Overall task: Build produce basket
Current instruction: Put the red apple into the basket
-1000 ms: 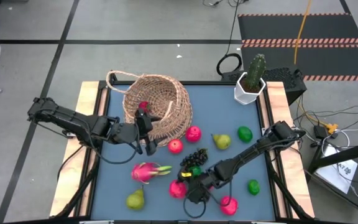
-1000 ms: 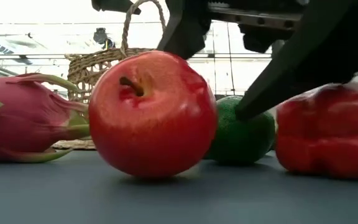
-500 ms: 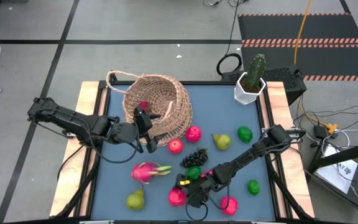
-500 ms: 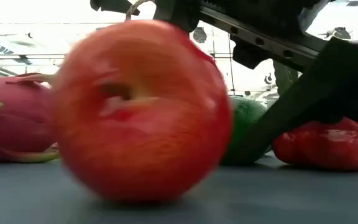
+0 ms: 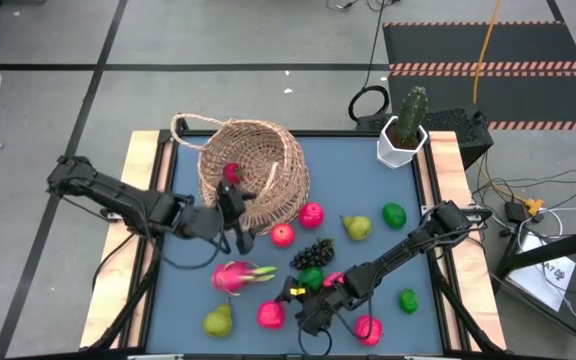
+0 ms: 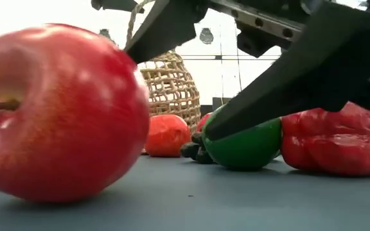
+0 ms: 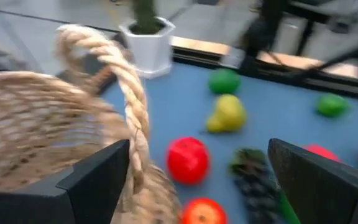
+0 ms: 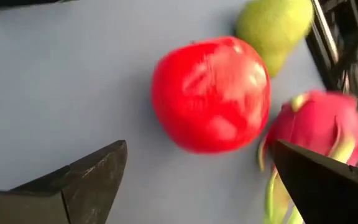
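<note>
Two grippers spread wide, right gripper (image 5: 290,304) just beside red apple (image 5: 269,315), left gripper (image 5: 236,222) at basket (image 5: 258,170).

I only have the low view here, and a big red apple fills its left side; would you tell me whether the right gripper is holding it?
Observer: No. The right wrist view shows the red apple lying free on the table ahead of the right gripper, whose jaws stand open.
Operator: Thank you. How does the basket stand?
Observer: From above, the basket stands upright, with a red fruit showing inside.
Operator: And the left arm?
Observer: The left gripper is open beside the basket, holding nothing.
</note>
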`<action>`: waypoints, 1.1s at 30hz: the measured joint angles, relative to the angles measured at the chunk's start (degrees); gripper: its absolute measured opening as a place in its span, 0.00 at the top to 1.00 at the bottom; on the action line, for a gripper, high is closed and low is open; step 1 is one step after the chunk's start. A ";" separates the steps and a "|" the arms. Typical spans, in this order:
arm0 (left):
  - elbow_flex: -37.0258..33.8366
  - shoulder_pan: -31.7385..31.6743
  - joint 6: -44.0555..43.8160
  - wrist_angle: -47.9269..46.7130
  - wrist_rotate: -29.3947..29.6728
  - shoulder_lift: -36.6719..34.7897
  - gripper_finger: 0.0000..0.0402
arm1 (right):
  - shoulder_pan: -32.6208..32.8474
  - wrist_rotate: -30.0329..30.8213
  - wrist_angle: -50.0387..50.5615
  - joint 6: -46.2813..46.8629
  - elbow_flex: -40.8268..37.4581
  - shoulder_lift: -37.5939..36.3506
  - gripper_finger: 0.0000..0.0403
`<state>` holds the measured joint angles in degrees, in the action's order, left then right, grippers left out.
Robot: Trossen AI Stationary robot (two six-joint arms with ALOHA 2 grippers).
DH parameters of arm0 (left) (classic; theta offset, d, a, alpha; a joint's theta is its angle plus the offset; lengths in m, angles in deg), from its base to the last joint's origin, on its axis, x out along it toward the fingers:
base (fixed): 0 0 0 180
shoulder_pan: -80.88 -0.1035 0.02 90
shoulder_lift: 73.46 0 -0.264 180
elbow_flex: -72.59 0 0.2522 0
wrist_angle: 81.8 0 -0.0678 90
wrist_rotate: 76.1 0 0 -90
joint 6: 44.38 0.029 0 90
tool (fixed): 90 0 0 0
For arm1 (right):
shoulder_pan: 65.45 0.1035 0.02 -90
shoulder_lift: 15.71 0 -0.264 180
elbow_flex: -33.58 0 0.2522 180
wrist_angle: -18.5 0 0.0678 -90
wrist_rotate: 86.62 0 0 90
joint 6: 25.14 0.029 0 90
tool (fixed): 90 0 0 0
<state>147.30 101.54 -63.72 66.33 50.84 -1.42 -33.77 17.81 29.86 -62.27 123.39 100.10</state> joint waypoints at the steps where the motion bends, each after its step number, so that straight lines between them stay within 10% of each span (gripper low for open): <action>1: 0.02 1.45 -0.06 0.42 -1.32 0.89 0.05 | 0.03 0.71 0.54 2.54 0.00 -0.12 0.01; 10: 5.29 18.56 4.39 -0.71 2.88 8.91 0.05 | 0.34 3.67 0.51 13.86 0.00 -1.65 0.01; 18: 13.43 21.54 5.65 -14.58 15.99 9.57 0.05 | 0.15 6.76 0.71 15.88 0.00 -4.41 0.01; 25: 14.30 19.14 6.04 -15.94 3.93 9.97 0.08 | 0.20 7.00 4.30 18.01 0.00 -6.47 0.01; 33: 8.78 18.25 -0.37 -17.79 -3.93 15.89 0.36 | -0.38 12.13 12.52 23.04 0.02 -9.67 0.01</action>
<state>156.08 119.79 -64.09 48.54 46.91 14.46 -34.15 29.94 42.38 -39.22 123.41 90.42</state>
